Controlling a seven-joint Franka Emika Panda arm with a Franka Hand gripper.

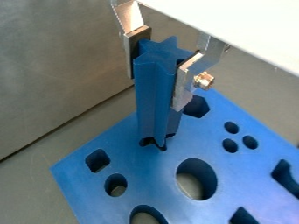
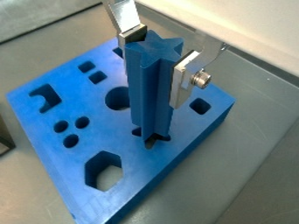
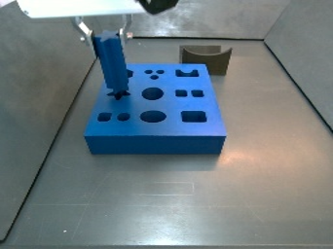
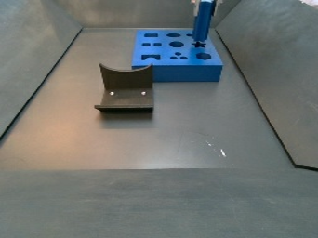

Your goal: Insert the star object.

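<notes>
The star object, a tall bright blue peg with ridged sides, stands upright with its lower end just above a star-shaped hole of the wide blue block. It shows in both wrist views and both side views. My gripper is shut on the peg's upper part, one silver finger on each side, also in a wrist view. In a side view the gripper is above the block's far left corner.
The block has several other shaped holes, round, square and hexagonal. A dark olive curved piece lies on the floor apart from the block, seen also in a side view. Grey walls surround the floor.
</notes>
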